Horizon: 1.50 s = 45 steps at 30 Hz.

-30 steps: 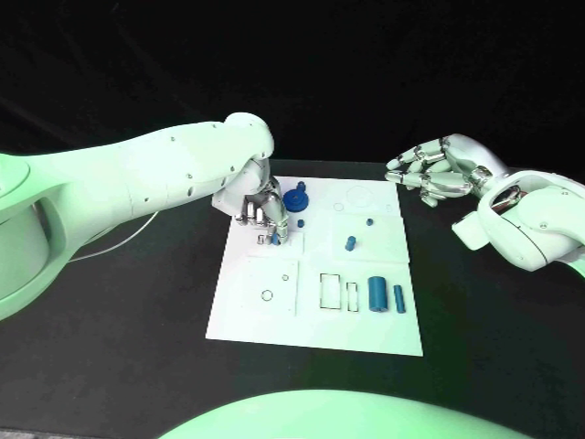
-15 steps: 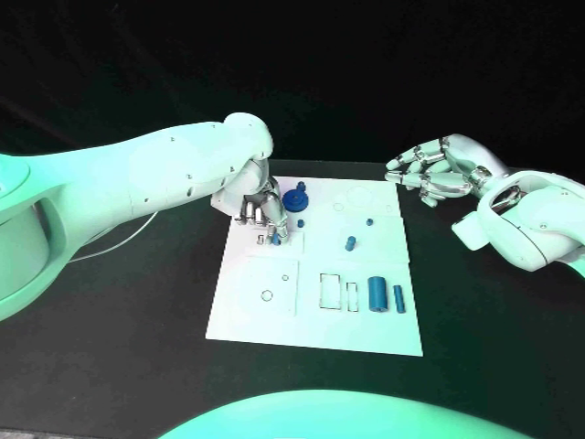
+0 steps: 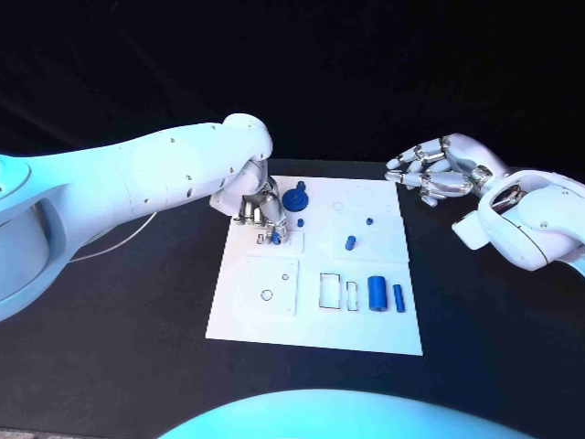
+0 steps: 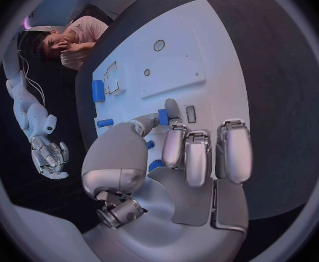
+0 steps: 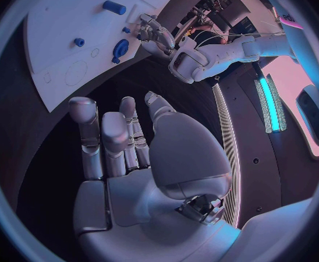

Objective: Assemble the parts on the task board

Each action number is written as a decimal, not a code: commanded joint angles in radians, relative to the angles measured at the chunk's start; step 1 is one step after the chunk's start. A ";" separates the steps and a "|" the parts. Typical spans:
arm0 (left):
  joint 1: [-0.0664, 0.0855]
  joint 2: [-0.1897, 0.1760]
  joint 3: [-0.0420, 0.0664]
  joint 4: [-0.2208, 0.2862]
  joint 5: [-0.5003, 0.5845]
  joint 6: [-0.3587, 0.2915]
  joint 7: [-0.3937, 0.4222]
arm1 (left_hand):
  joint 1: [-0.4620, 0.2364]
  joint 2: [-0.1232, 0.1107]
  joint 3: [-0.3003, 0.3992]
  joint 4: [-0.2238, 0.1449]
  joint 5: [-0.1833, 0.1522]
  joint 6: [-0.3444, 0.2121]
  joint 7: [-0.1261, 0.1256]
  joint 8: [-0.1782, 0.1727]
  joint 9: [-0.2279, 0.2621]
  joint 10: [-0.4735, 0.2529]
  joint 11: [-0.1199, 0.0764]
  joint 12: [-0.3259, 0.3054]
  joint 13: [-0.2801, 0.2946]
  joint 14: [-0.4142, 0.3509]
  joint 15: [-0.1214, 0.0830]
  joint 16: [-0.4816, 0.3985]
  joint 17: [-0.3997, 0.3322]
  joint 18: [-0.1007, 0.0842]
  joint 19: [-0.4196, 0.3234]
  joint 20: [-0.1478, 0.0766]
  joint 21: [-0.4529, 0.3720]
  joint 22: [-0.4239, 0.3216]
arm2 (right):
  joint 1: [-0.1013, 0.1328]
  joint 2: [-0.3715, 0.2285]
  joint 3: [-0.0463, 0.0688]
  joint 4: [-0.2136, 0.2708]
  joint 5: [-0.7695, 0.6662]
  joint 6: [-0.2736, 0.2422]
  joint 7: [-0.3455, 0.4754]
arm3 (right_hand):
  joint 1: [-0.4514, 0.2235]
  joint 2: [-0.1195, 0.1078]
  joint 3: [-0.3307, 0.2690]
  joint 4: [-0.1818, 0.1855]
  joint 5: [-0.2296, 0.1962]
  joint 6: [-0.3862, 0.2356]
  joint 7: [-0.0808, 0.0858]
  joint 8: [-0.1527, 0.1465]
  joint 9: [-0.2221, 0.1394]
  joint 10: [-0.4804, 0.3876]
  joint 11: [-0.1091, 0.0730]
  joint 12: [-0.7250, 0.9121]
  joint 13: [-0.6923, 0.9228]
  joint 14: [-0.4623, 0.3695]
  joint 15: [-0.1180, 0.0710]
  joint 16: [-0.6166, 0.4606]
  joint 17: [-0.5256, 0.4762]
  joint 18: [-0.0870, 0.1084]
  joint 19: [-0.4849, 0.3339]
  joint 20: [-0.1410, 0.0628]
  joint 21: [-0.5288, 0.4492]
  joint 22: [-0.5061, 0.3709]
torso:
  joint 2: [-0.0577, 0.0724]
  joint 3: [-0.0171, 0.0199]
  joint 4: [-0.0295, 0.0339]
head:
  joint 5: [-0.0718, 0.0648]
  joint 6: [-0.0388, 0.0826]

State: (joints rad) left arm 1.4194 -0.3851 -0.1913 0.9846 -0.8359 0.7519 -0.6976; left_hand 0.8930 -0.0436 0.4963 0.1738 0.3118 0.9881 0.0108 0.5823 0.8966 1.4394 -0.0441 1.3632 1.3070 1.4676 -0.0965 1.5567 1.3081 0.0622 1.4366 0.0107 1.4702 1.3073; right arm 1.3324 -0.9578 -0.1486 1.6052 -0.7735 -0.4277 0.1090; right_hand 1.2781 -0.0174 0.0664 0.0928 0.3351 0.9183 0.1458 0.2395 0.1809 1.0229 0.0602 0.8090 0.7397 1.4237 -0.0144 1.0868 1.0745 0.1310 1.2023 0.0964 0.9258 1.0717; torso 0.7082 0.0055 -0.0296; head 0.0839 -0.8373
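The white task board (image 3: 273,315) lies in the middle of the table. My left hand (image 3: 259,210) hangs over its far left section and pinches a small blue part (image 4: 163,117) between thumb and a finger, just above a small slot (image 4: 191,113). A round blue knob (image 3: 299,196) stands beside that hand. A blue peg (image 3: 351,243) lies mid-board, and two blue cylinders (image 3: 377,294) lie side by side at the near right. My right hand (image 3: 438,172) hovers past the board's far right corner, fingers apart and holding nothing.
Rectangular outlines (image 3: 334,290) and a ring outline (image 3: 266,295) mark the board's near half. Black table surrounds the board on every side. My left forearm (image 3: 148,183) reaches in over the table's left part.
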 commanded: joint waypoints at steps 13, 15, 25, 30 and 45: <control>-0.002 -0.005 -0.001 0.006 -0.008 0.000 -0.163 | -0.027 -0.033 -0.127 0.059 0.000 0.018 -0.001 -0.020 0.022 0.003 -0.011 0.002 0.002 0.099 -0.008 0.004 0.247 -0.011 0.007 -0.005 -0.007 0.039 | 0.000 0.002 0.000 -0.004 -0.010 0.006 0.006 | -0.008 -0.007 -0.001 0.008 0.003 -0.010 0.000 0.005 -0.001 0.005 0.001 -0.002 -0.002 0.004 0.003 -0.006 -0.001 0.013 0.006 0.000 -0.006 -0.001 | -0.001 -0.0002 0.0002 | 0.001 0.000; -0.002 -0.006 -0.001 0.010 -0.007 -0.002 -0.163 | -0.025 -0.039 -0.149 0.065 -0.001 0.019 -0.002 -0.023 0.025 0.003 -0.011 0.001 0.001 0.099 -0.009 0.004 0.247 -0.011 0.007 -0.005 -0.007 0.039 | 0.000 0.002 0.000 -0.005 -0.010 0.007 0.006 | -0.008 -0.007 -0.001 0.008 0.003 -0.010 0.000 0.005 -0.001 0.005 0.001 -0.002 -0.002 0.004 0.003 -0.006 -0.001 0.013 0.006 0.000 -0.006 -0.001 | 0.000 -0.0002 0.0005 | 0.000 0.001; -0.001 -0.040 0.012 0.058 -0.008 -0.038 -0.160 | -0.015 -0.042 -0.195 0.080 0.000 0.020 -0.002 -0.031 0.032 0.001 -0.011 -0.003 -0.002 0.099 -0.009 0.003 0.247 -0.011 0.006 -0.006 -0.009 0.036 | -0.001 0.004 0.000 -0.013 -0.010 0.008 0.006 | -0.010 -0.008 -0.002 0.010 0.002 -0.011 0.001 0.005 -0.001 0.004 0.002 -0.002 -0.002 0.004 0.003 -0.007 -0.001 0.013 0.006 0.000 -0.007 -0.002 | -0.002 -0.0003 0.0012 | -0.002 0.002; 0.005 -0.063 0.025 0.085 -0.020 -0.055 -0.159 | -0.012 -0.042 -0.203 0.082 0.001 0.020 -0.002 -0.032 0.034 0.000 -0.011 -0.003 -0.003 0.099 -0.009 0.003 0.247 -0.010 0.005 -0.006 -0.010 0.034 | -0.002 0.004 0.000 -0.015 -0.010 0.008 0.006 | -0.010 -0.008 -0.002 0.010 0.002 -0.011 0.001 0.005 -0.001 0.004 0.002 -0.002 -0.002 0.004 0.003 -0.007 -0.001 0.013 0.006 0.000 -0.007 -0.002 | -0.002 0.0008 0.0020 | 0.000 0.004; 0.047 -0.212 0.128 0.273 -0.050 -0.211 -0.138 | 0.164 0.002 -0.222 0.069 0.003 -0.086 0.059 -0.191 -0.069 -0.108 0.038 -0.134 -0.154 0.093 0.031 -0.008 0.231 0.012 -0.055 0.018 -0.072 -0.069 | -0.008 0.006 -0.001 -0.034 -0.010 0.009 0.005 | -0.010 -0.009 -0.003 0.010 0.003 -0.011 0.001 0.006 -0.002 0.004 0.002 -0.002 -0.003 0.005 0.003 -0.005 0.001 0.013 0.008 0.001 -0.005 -0.001 | -0.001 0.0010 0.0011 | -0.001 0.027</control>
State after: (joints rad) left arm 1.4589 -0.5898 -0.0659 1.2449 -0.8774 0.6213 -0.6993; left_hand 1.0371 -0.0424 0.2733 0.2452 0.3136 0.9133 0.0630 0.4116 0.8462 1.3515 -0.0120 1.2528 1.1788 1.4664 -0.0746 1.5558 1.3076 0.0622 1.3920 0.0248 1.4087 1.2548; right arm 1.3257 -0.9520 -0.1493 1.5732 -0.7746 -0.4259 0.1098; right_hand 1.2741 -0.0214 0.0636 0.0955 0.3350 0.9115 0.1456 0.2395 0.1811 1.0229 0.0602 0.8090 0.7375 1.4237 -0.0144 1.0868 1.0746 0.1309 1.2023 0.0964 0.9217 1.0702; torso 0.7070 0.0051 -0.0299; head 0.0836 -0.8149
